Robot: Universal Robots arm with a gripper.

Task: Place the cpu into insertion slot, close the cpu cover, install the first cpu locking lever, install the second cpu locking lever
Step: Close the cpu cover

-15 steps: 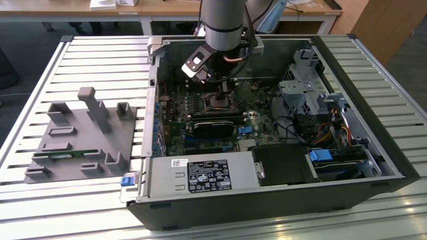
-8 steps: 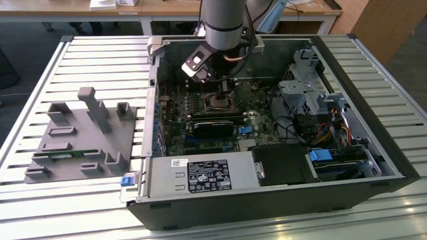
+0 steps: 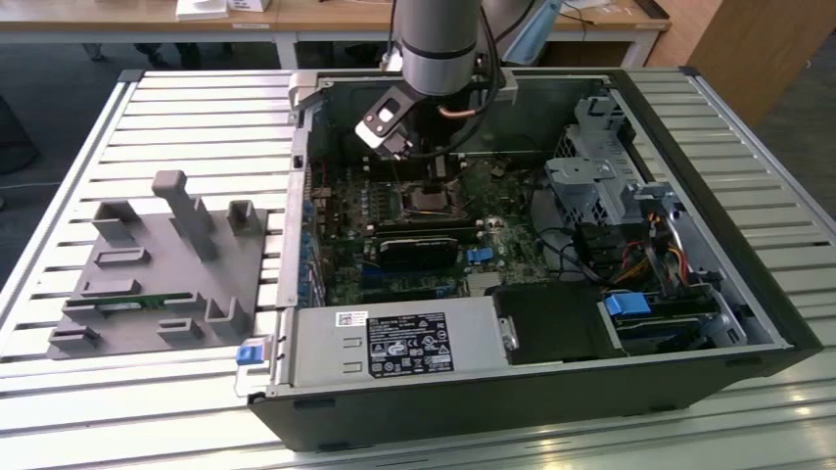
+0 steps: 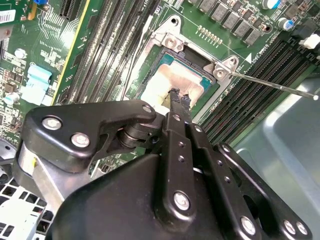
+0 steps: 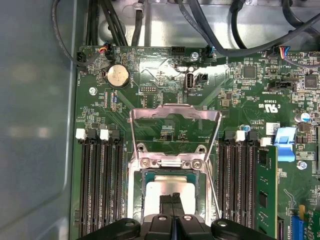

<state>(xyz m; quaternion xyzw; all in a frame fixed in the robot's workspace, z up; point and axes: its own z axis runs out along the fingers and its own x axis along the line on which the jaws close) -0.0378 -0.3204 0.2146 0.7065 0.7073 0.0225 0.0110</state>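
The pincer (image 5: 172, 199) is seen clenched, its black fingertips pressed together with nothing between them, directly over the cpu (image 5: 161, 186), which lies seated in the socket, its flat top dull and silvery. Toward the exterior view's left, a grey moulded fixture (image 3: 157, 264) is carried on the slatted desk (image 3: 78, 127); toward its right, the open computer case (image 3: 523, 401) is found, with the green motherboard (image 5: 150, 75) inside. The cpu cover (image 5: 175, 108), a thin stamped metal frame, is raised off the socket, and a slender wire lever (image 4: 272, 86) stands unlatched. Were the tips pressed down off-centre, the chip could be tilted and the fine socket contacts bent; the upright cover could also be snagged.
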